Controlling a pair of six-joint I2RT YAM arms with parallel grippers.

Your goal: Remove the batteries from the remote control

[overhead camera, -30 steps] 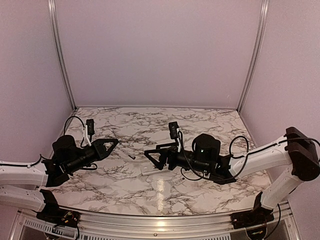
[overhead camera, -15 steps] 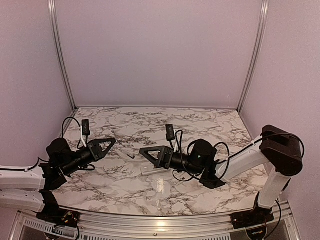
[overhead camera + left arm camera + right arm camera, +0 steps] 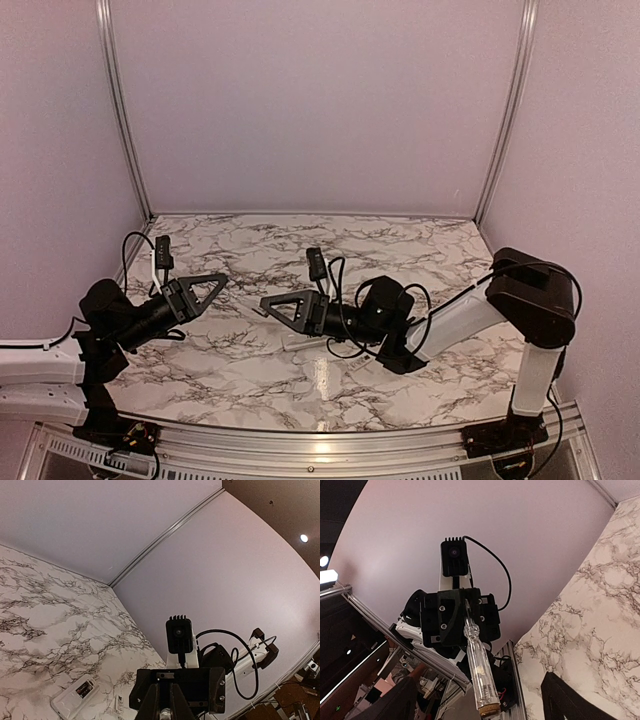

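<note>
Left of the remote control (image 3: 74,701), which lies recess-up on the desk (image 3: 430,255), my left gripper (image 3: 461,614) clenches a clear-handled tool (image 3: 478,667), handle offered toward my right gripper (image 3: 268,301), whose jaws gape empty just beyond the remote, likely for a handover.

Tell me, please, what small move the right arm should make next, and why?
Probably close the right claw on the clear-handled tool. The shut left claw holds that tool out, and its handle end lies between the right claw's open fingers, so a handover looks due.
</note>
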